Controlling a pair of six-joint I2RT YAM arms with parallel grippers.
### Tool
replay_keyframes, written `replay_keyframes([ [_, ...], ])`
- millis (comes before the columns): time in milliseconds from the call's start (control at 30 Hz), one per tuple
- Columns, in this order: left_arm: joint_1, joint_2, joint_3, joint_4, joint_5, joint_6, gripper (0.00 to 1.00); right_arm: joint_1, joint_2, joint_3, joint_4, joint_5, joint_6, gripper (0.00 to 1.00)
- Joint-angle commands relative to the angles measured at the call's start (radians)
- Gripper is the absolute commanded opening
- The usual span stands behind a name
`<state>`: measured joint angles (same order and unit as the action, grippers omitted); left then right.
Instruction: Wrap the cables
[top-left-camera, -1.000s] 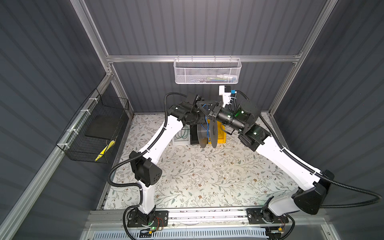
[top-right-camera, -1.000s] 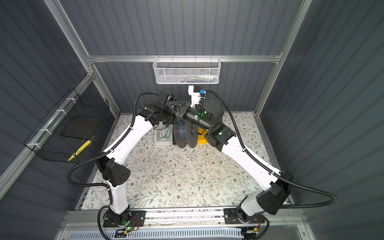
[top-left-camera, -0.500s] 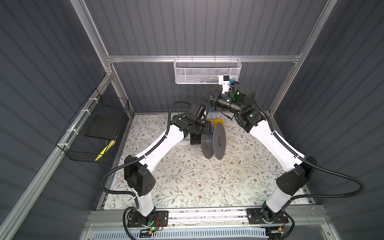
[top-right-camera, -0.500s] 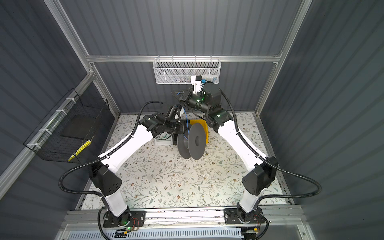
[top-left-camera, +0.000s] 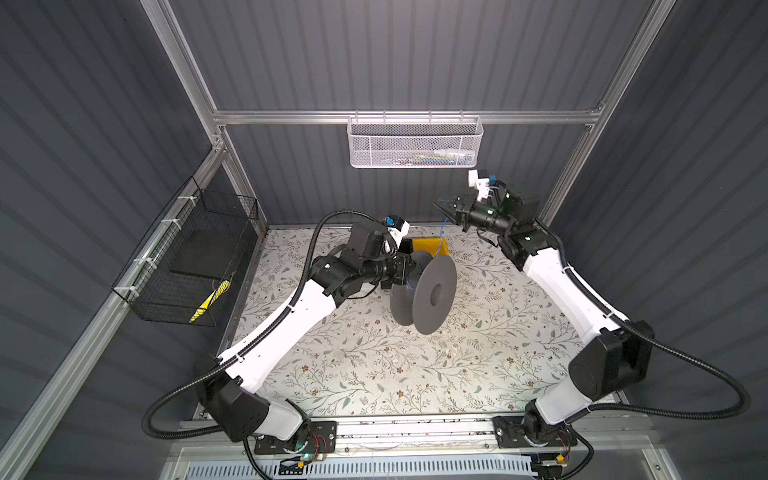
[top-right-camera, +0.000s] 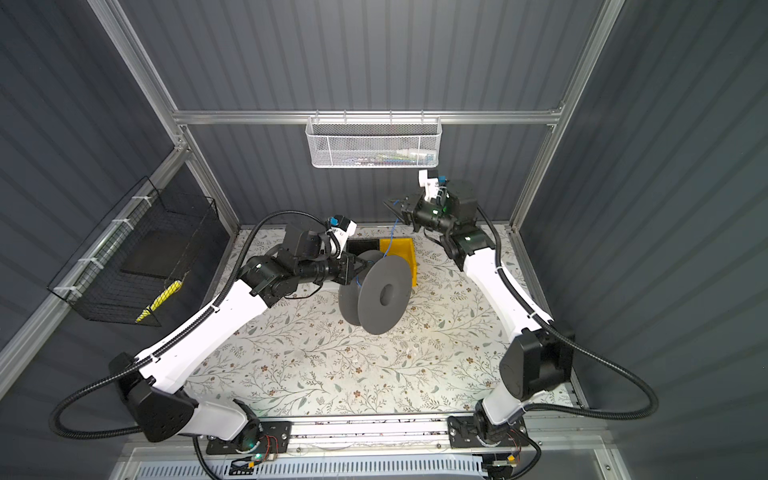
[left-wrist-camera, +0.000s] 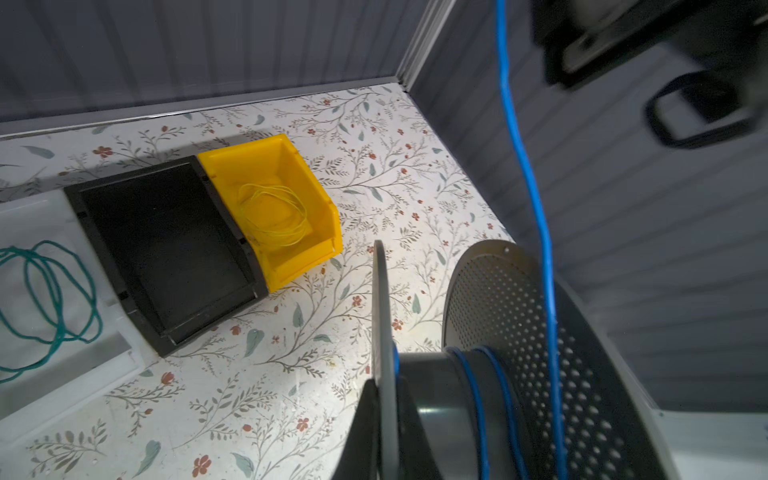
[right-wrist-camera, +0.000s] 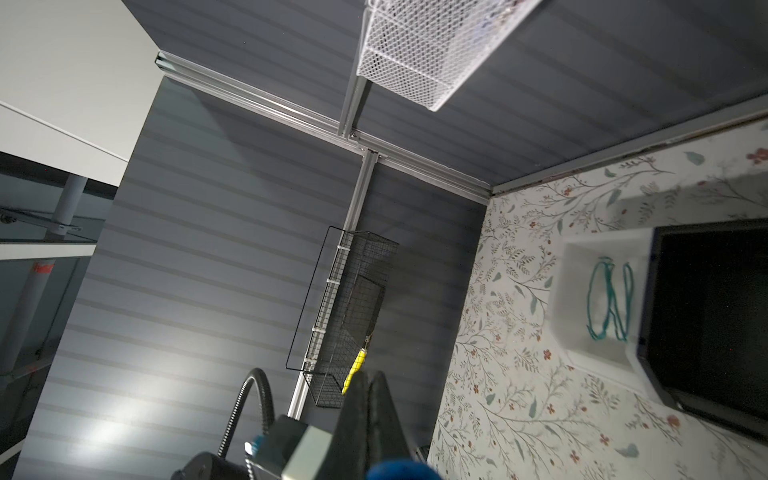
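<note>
Blue wire (left-wrist-camera: 525, 166) runs from right gripper (top-left-camera: 441, 206), jaws pinched on it, down to grey spool (top-left-camera: 432, 295); left gripper (top-left-camera: 409, 266) jaws clamped on one flange.

White-shelled arms (top-left-camera: 286, 316) with black joints (top-left-camera: 606, 365) trail black ribbed hoses (top-left-camera: 345, 212); the left gripper (top-left-camera: 409, 266) and right gripper (top-left-camera: 441, 208) are black, with white camera mounts (top-left-camera: 478, 183).

The wire (left-wrist-camera: 502, 41) is on the spool (left-wrist-camera: 519, 316), before the bins (left-wrist-camera: 299, 266).
</note>
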<state>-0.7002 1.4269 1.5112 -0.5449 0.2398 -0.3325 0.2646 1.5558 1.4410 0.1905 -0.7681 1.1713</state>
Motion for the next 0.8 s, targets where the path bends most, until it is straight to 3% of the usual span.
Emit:
replay_keyframes([
  [0,0.043,-0.077,0.008,0.018,0.161,-0.026,0.00,-0.081,-0.097,-0.185,0.209,-0.070,-0.012,0.00],
  [200,0.162,-0.093,0.010,0.100,0.229,-0.158,0.00,-0.166,-0.260,-0.475,0.307,-0.123,-0.018,0.00],
  [367,0.314,-0.104,-0.077,0.316,0.286,-0.416,0.00,-0.183,-0.361,-0.611,0.316,-0.166,-0.036,0.00],
  [567,0.327,-0.106,-0.040,0.316,0.043,-0.507,0.00,-0.133,-0.482,-0.712,0.217,-0.214,-0.126,0.00],
  [767,0.327,-0.089,-0.070,0.352,-0.095,-0.602,0.00,0.033,-0.574,-0.682,-0.120,-0.148,-0.361,0.00],
])
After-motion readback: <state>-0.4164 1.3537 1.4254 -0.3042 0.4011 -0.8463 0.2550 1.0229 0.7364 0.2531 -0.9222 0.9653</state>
